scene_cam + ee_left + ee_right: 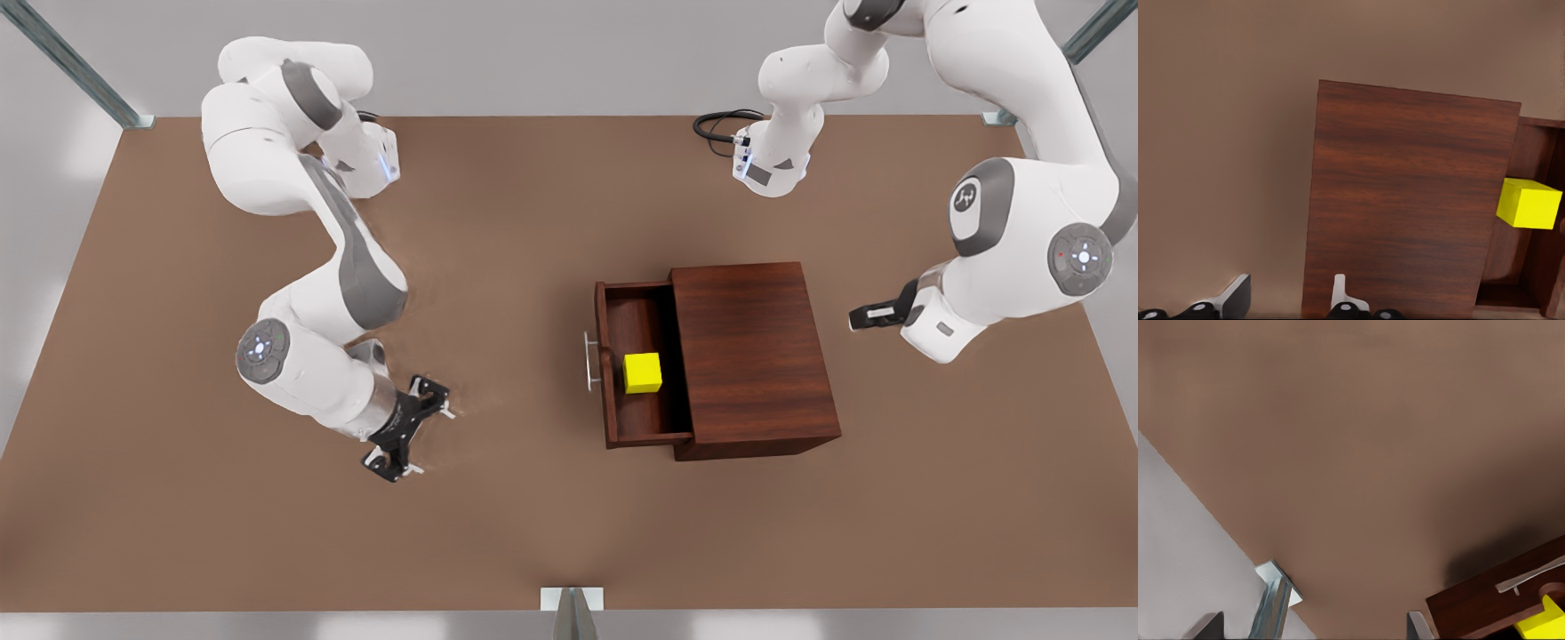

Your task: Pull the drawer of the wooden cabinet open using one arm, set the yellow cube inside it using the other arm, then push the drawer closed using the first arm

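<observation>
The wooden cabinet point(756, 356) stands right of the table's middle in the front view. Its drawer point(636, 302) is pulled out toward the front view's left, with the silver handle point(589, 362) on its front. The yellow cube point(642, 372) rests inside the drawer, free of both grippers. My right gripper point(431, 440) hovers open and empty low over the table, well to the left of the handle; its wrist view catches the handle point(1531, 577) and the cube point(1545, 623). Behind the cabinet's closed back my left gripper point(855, 318) is open, fingers point(1339, 293) apart, looking over the cabinet point(1405, 200) at the cube point(1528, 203).
The brown table point(533, 222) has metal frame posts at its far corners and a metal bracket point(572, 600) at the middle of its near edge, seen as a post point(1275, 600) in the right wrist view. A black cable point(720, 124) loops at the back right.
</observation>
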`<state>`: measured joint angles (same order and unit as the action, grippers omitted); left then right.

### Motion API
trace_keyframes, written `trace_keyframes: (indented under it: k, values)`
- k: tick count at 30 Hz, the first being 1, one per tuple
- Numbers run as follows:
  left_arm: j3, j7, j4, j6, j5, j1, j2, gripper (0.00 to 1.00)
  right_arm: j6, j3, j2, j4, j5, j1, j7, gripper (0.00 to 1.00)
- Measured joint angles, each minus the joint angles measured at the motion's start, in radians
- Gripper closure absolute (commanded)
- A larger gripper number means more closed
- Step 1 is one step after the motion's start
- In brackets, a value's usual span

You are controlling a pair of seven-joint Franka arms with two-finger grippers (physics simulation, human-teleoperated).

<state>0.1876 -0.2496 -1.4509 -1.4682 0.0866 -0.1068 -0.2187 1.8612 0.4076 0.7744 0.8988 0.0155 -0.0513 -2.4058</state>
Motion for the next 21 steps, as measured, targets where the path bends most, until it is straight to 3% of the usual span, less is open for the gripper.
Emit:
trace_keyframes:
  k: [2,6,7,13,21]
  values:
    - [0.01,-0.094,0.001,0.005,0.05,0.049,-0.007,1.0,-0.08,-0.046,-0.059,0.031,0.062,0.097,0.124,0.0]
    - [0.016,-0.32,-0.005,-0.014,0.093,0.198,-0.021,1.0,-0.162,-0.384,-0.356,0.412,0.043,0.033,0.537,0.0]
    - [0.017,-0.386,-0.006,-0.026,0.098,0.24,-0.033,1.0,-0.185,-0.427,-0.396,0.448,0.035,0.016,0.636,0.0]
    - [0.017,-0.856,0.001,-0.202,-0.014,0.575,-0.149,1.0,-0.283,-0.47,-0.397,0.481,0.016,-0.027,1.116,0.0]
    - [0.015,-1.354,0.011,-0.494,-0.076,0.685,-0.262,1.0,-0.327,-0.471,-0.381,0.482,0.011,-0.032,1.547,0.0]
